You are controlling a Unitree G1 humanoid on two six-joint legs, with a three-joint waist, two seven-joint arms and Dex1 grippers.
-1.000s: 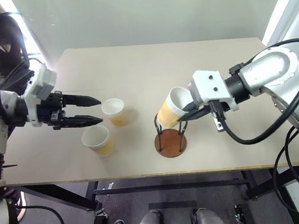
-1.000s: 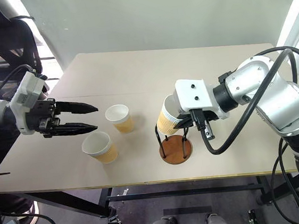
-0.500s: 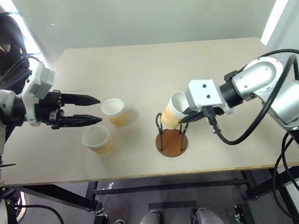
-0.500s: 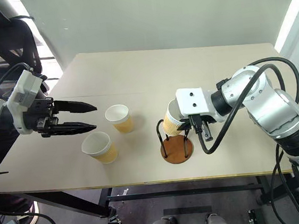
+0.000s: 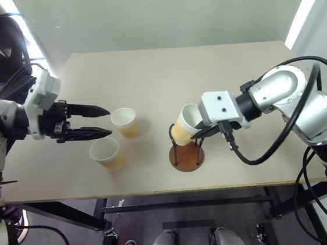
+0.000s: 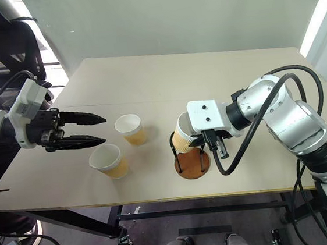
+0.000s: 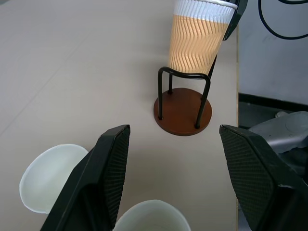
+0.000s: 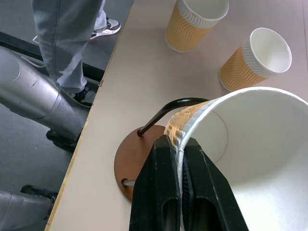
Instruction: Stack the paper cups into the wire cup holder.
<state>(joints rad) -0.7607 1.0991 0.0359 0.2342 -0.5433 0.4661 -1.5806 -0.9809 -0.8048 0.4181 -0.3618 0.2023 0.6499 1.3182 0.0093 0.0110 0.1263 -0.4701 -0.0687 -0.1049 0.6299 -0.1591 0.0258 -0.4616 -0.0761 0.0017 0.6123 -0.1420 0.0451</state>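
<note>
Left eye view: right gripper (image 5: 204, 131) pinches the rim of one yellow-tan tapered paper cup (image 5: 184, 123), tilted over the dark wire loops of the brown disc-based wire cup holder (image 5: 186, 153); not seated yet. Two matching cups (image 5: 125, 122) (image 5: 107, 153) stand on the beige table (image 5: 205, 71). Left gripper (image 5: 96, 121) hovers near them, fingers wide, empty. Right wrist view adds a person's legs (image 8: 72, 43) beside the table.

Two black fingers (image 8: 166, 192) pinch the white rolled rim of a tilted yellow-tan paper cup (image 8: 250, 149) above the reddish-brown wooden disc base with dark wire loops (image 8: 130, 163). Two more matching upright cups (image 8: 195, 24) stand on the beige tabletop (image 8: 134, 82).
</note>
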